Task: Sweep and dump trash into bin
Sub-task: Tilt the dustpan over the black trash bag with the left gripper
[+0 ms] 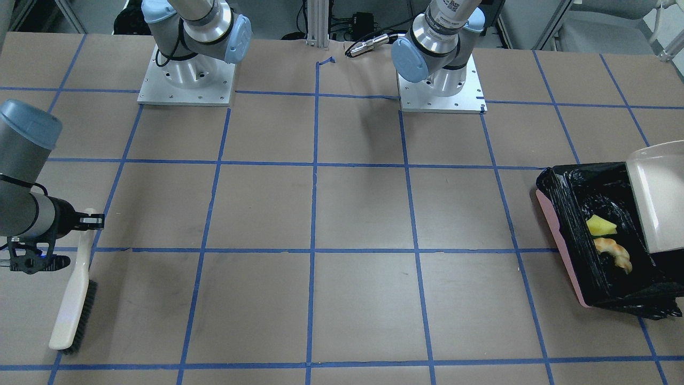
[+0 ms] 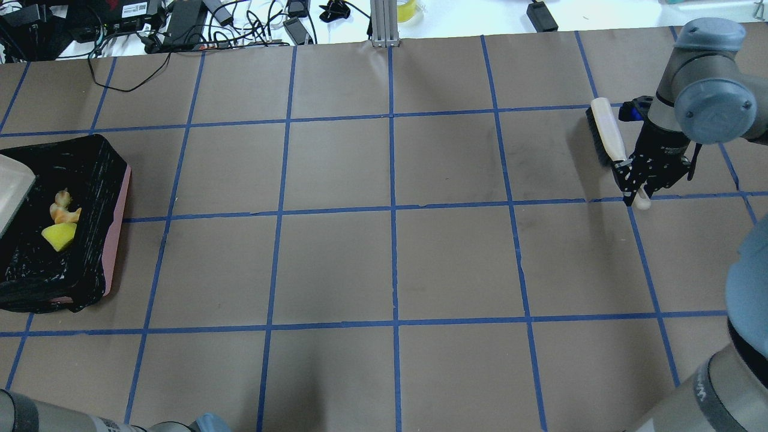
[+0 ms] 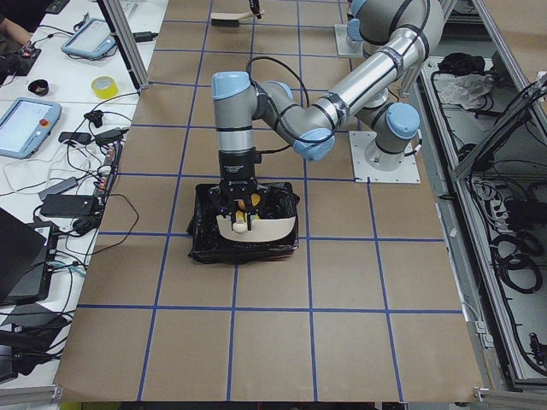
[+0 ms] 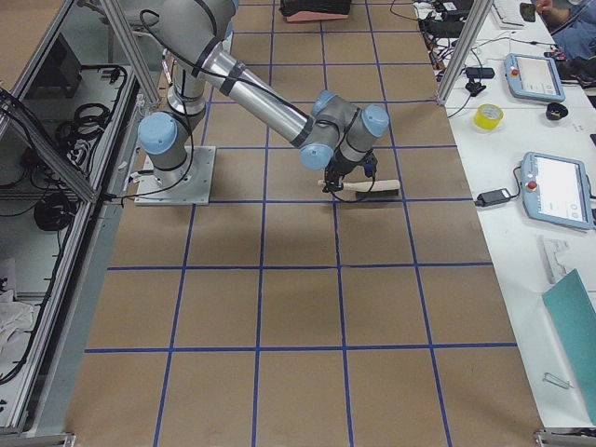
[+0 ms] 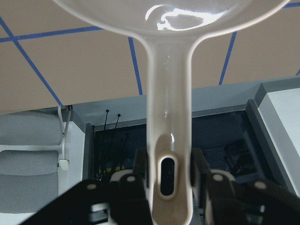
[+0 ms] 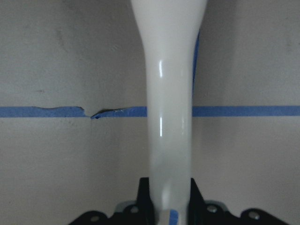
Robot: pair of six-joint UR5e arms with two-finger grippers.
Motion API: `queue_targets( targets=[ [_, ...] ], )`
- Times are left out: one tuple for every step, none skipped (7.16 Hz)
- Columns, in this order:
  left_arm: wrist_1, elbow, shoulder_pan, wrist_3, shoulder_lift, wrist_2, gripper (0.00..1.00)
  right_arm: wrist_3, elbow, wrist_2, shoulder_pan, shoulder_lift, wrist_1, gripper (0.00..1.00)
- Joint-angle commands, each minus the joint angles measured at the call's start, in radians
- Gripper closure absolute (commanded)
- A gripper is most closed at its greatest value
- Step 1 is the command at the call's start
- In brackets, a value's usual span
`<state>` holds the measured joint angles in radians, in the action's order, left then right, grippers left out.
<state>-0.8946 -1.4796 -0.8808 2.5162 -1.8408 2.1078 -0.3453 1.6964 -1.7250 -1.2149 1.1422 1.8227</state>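
- Your left gripper (image 5: 168,176) is clamping the dustpan (image 5: 168,117) handle, holding it over the bin (image 1: 556,240) at the table's (image 1: 363,214) left edge.
- The wedge (image 1: 600,225) and croissant (image 1: 614,252) are lying inside the bin.
- Your right gripper (image 6: 169,190) is gripping the brush (image 1: 75,299) handle near the right edge.

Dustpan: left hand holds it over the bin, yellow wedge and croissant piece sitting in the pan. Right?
No. The yellow wedge and croissant piece lie in the bin, not in the dustpan; the front-facing view shows it. The left hand does hold the dustpan over the bin.
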Motion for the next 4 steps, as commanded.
queue_targets(
  targets=[
    [-0.091,0.030,-0.004,-0.009,0.005,-0.133,1.00,-0.001,-0.013,-0.033,0.000,0.002,0.004,0.20],
    [-0.165,0.056,-0.004,-0.023,0.014,-0.232,1.00,-0.006,-0.027,-0.033,0.000,0.007,0.009,0.12],
    [-0.266,0.099,-0.004,-0.025,0.015,-0.305,1.00,-0.006,-0.038,-0.033,0.000,0.013,0.007,0.06],
    [-0.364,0.125,-0.010,-0.102,0.015,-0.387,1.00,-0.006,-0.065,-0.036,0.000,0.022,-0.002,0.01]
  ],
)
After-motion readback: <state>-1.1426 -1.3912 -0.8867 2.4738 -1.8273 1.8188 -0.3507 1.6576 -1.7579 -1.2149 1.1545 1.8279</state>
